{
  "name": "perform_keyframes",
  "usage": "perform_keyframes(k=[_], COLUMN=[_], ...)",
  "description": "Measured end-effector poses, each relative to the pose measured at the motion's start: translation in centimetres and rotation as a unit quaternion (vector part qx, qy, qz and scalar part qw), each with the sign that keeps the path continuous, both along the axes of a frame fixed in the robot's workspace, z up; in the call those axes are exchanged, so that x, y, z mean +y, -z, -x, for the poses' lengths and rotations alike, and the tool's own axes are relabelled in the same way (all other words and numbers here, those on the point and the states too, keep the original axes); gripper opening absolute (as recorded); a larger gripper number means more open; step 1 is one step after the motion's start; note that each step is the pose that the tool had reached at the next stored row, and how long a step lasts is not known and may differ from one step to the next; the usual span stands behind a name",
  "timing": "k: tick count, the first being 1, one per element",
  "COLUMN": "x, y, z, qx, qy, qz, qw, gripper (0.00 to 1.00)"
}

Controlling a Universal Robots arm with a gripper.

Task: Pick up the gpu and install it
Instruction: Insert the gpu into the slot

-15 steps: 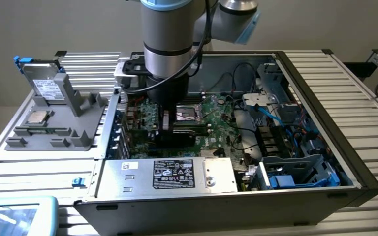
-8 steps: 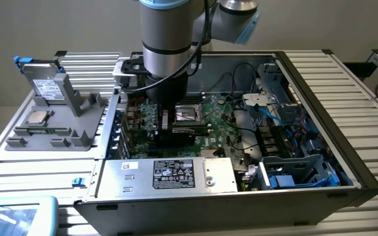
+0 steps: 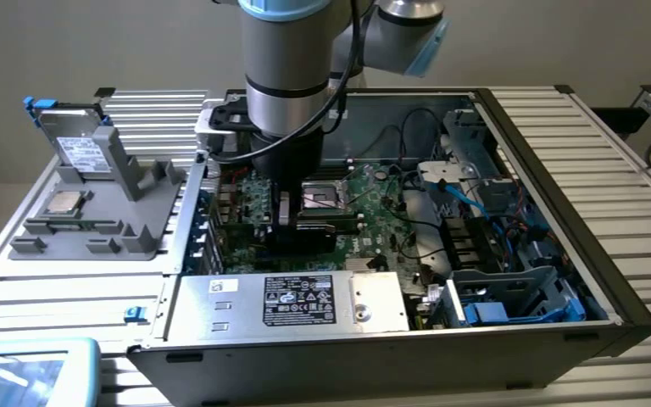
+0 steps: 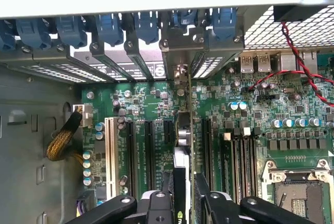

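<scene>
The gpu [image 4: 182, 132] shows edge-on in the wrist view, standing upright over the green motherboard [image 4: 141, 104] between long black expansion slots. Its silver end bracket [image 4: 180, 72] reaches up to the rear slot openings of the case. My gripper [image 4: 183, 199] is shut on the gpu, with one black finger [image 4: 166, 192] on each side of the card. I cannot tell whether the card's edge sits in a slot. In the exterior view my gripper [image 3: 295, 227] is low inside the open computer case [image 3: 552, 212], over the motherboard beside the CPU socket [image 3: 325, 196].
Blue slot latches [image 4: 109, 28] line the case's rear wall. A white slot [image 4: 109, 151], red and black wires [image 4: 302, 62] and a power supply [image 3: 303, 297] are nearby. At the exterior view's left, a grey fixture [image 3: 133, 220] holds a silver drive [image 3: 77, 144].
</scene>
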State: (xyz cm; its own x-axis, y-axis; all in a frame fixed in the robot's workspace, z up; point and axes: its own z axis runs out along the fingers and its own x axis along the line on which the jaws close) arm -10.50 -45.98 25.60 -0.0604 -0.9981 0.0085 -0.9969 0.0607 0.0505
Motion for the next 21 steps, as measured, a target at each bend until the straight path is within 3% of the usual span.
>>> perform_keyframes(k=[2, 4, 8, 11, 21], x=[0.00, 0.03, -0.02, -0.10, -0.51], y=[-0.02, -0.31, -1.64, -1.93, -1.53], z=[0.0, 0.0, -0.1, 0.0, 0.0], qx=[0.0026, 0.0046, 0.0096, 0.0130, 0.0131], qy=[0.000, 0.000, 0.000, 0.000, 0.001], qz=[-0.0007, -0.0033, -0.0021, -0.0020, -0.0015], qw=[1.0000, 1.0000, 1.0000, 0.9999, 0.9999], gripper=[0.27, 0.27, 0.27, 0.27, 0.27])
